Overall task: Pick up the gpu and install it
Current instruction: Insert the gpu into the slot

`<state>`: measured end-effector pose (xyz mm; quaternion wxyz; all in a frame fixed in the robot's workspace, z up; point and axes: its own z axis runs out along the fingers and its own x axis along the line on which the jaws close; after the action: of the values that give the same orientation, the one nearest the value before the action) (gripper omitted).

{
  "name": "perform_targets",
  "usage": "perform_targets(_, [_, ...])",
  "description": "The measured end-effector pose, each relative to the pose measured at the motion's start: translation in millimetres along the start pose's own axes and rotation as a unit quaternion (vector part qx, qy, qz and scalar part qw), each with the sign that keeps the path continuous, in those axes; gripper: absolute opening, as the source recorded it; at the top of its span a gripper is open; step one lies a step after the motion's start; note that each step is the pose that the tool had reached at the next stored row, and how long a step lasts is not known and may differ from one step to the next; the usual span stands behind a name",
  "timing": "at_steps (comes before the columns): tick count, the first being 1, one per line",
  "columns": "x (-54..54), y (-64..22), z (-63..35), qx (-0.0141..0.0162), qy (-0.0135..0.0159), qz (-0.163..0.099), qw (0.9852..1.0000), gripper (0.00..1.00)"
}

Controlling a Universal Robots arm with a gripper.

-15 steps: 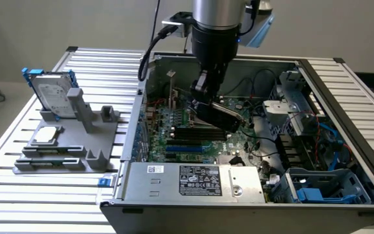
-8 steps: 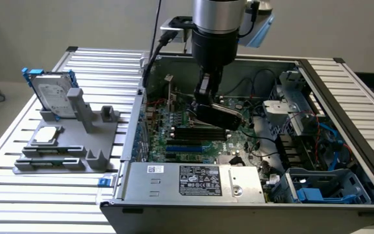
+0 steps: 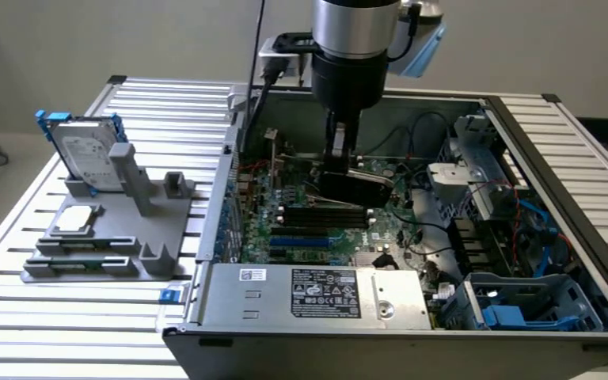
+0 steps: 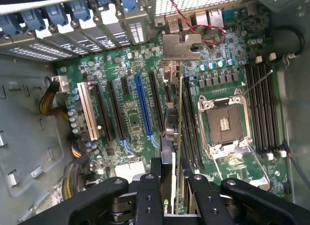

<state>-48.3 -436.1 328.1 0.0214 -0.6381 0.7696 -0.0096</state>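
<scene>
The gpu (image 4: 177, 119) is seen edge-on in the wrist view, a thin card with its silver end bracket (image 4: 181, 46) toward the case's rear slots. My gripper (image 4: 174, 198) is shut on it, one black finger (image 4: 147, 196) on each face. In the exterior view the gripper (image 3: 343, 168) reaches down into the open computer case (image 3: 557, 198), and the gpu's black cover (image 3: 355, 188) hangs just over the green motherboard (image 3: 304, 229). The card stands between the long expansion slots and the CPU socket (image 4: 225, 121). Whether its edge touches a slot I cannot tell.
A blue expansion slot (image 4: 143, 109) and memory slots (image 4: 264, 109) flank the card. The power supply (image 3: 315, 294) closes the case's near end, and cables and drive bays (image 3: 494, 229) crowd the exterior view's right. Outside, a grey fixture (image 3: 104, 237) holds a blue-framed hard drive (image 3: 88, 154) and a small chip (image 3: 77, 220).
</scene>
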Motion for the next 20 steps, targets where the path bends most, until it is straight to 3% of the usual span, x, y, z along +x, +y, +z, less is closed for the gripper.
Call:
perform_targets(5, [0.0,0.1,1.6,-0.0008,-0.0021,-0.045,0.999,0.26])
perform_targets(11, [0.2,1.0,4.9,-0.0019,-0.0041,-0.093,0.9957,0.26])
perform_targets(13, [0.7,3.2,6.2,-0.002,-0.0044,-0.1,0.995,0.26])
perform_targets(17, [4.1,18.3,11.5,-0.0021,-0.0045,-0.102,0.9948,0.26])
perform_targets(20, [10.6,21.8,13.3,-0.0022,-0.0054,-0.104,0.9946,0.26])
